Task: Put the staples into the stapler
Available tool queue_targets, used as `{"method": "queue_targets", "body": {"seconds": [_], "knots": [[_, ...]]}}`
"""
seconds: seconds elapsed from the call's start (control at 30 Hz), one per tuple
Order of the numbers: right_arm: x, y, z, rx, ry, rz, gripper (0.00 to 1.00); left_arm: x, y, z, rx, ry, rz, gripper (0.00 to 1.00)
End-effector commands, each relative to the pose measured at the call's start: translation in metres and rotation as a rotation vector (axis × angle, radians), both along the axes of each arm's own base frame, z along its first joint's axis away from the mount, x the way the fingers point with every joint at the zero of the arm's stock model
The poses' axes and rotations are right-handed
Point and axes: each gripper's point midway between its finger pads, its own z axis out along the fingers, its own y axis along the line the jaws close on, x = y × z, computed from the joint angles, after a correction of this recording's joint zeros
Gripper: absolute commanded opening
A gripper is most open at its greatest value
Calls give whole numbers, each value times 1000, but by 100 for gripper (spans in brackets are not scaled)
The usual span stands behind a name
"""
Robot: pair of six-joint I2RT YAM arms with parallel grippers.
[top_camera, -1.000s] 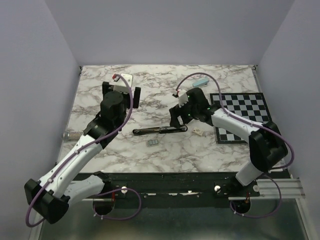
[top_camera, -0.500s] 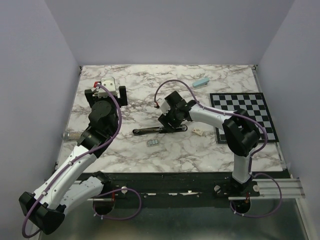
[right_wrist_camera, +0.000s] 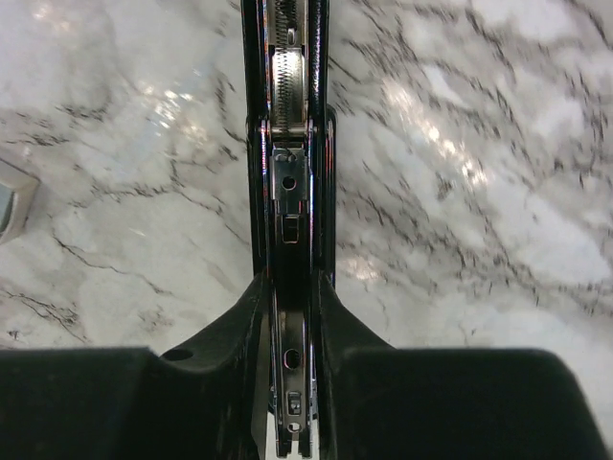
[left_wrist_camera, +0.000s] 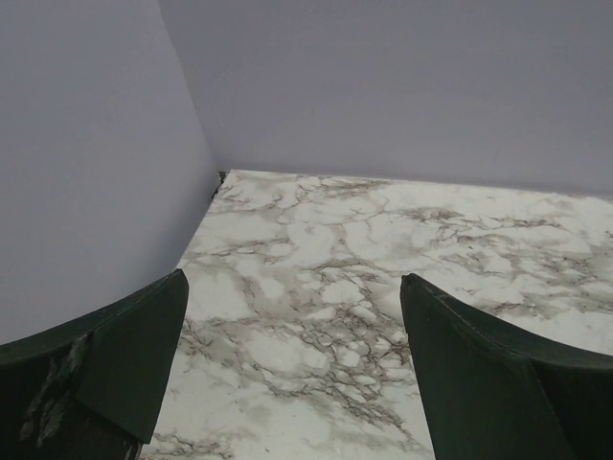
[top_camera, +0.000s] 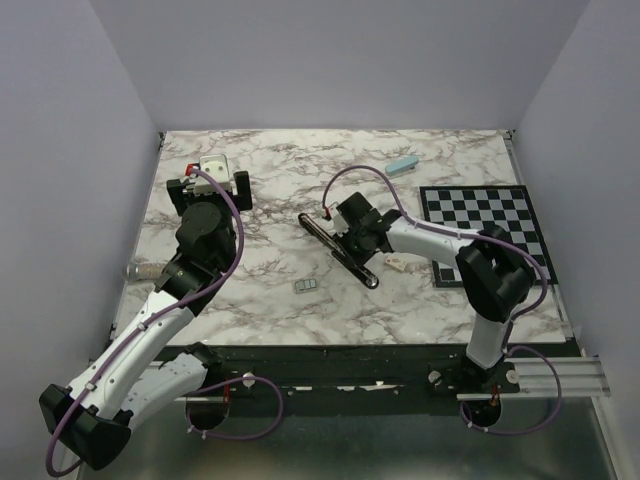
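The black stapler [top_camera: 340, 251] lies flat and opened out on the marble table, running on a slant from upper left to lower right. My right gripper [top_camera: 350, 238] is low over its middle. In the right wrist view both fingers press the stapler's sides [right_wrist_camera: 287, 144], shut on it, with the silvery channel and spring showing between and beyond them [right_wrist_camera: 290, 287]. The staples [top_camera: 306, 287], a small grey block, lie on the table just left of the stapler's near end. My left gripper [top_camera: 210, 180] hovers at the far left, wide open and empty [left_wrist_camera: 292, 287].
A checkerboard mat [top_camera: 487, 230] lies at the right, a pale blue block [top_camera: 402, 165] at the back, and a small white piece [top_camera: 397, 264] beside the stapler's near end. A grey cylinder [top_camera: 140, 270] lies at the table's left edge. The walls stand close to the table on three sides.
My right gripper has shut on the stapler, which has swung from lying crosswise to a slant. The left arm moved left early in the second and then held still, open.
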Motion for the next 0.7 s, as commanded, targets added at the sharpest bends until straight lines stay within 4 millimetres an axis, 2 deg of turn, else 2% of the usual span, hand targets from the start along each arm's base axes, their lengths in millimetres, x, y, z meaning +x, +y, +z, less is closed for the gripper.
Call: {"method": "queue_targets", "body": {"seconds": [0.0,0.07,0.1,0.17,0.23,0.4,0.5,0.6,0.67], "knots": [[-9,-25,4,11,-4,-286,12,-1,4,2,-3,-12,16,99],[-18,-30,2,42,19,-392,12,0,4,1,-2,-11,14,99],[-25,-40,-6,23,25,-438,12,0,3,1,-4,-10,11,99],[-29,-46,-3,61,21,-531,12,1,2,-1,-6,-6,9,99],[-37,-59,-10,48,18,-606,12,1,0,-2,-7,-3,0,99],[-34,-76,-6,53,-54,-702,12,3,-2,-3,-10,4,-7,99],[-29,-71,-3,76,-61,-713,18,3,-2,-5,-9,8,-9,99],[-26,-65,-1,95,-54,-715,29,4,-3,-5,-7,12,-9,99],[-24,-61,2,115,-53,-717,41,4,-3,-6,-5,15,-6,99]]}}
